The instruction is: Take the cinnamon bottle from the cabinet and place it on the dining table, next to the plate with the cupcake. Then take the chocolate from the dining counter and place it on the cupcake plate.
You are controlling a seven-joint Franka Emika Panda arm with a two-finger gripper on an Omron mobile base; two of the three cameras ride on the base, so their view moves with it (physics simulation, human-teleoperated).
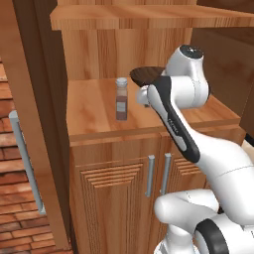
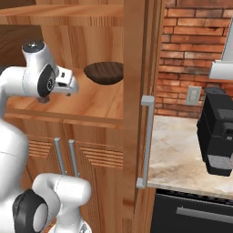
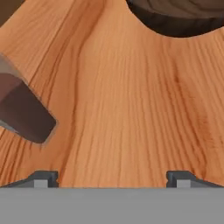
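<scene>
— Where was the cinnamon bottle (image 1: 121, 98) seen?

— It was seen standing upright on the open shelf (image 1: 99, 111) of the brown wooden cabinet (image 1: 119, 168). A grey cap was seen on top, and brown powder inside. In the hand view, the bottle (image 3: 22, 109) was found at the left edge, shown tilted and only in part.

— And the pincer (image 3: 111, 177)?

— It was held over the shelf, to the right of the bottle and apart from it. Its two small dark fingertips (image 3: 43, 178) were seen wide apart, so it was open. Nothing was held between them; bare wood was seen there.

— What else was on the shelf?

— A dark wooden bowl (image 2: 104, 73) was seen further back, close to the white hand. In the hand view, the bowl (image 3: 179, 17) was seen at the top.

— What was seen under the shelf?

— Two doors with thin silver handles (image 1: 150, 175) were seen there.

— And on the other side?

— A red brick wall (image 2: 195, 50) was seen, and a black coffee machine (image 2: 217, 134) was found on a pale marble worktop (image 2: 179, 159).
</scene>
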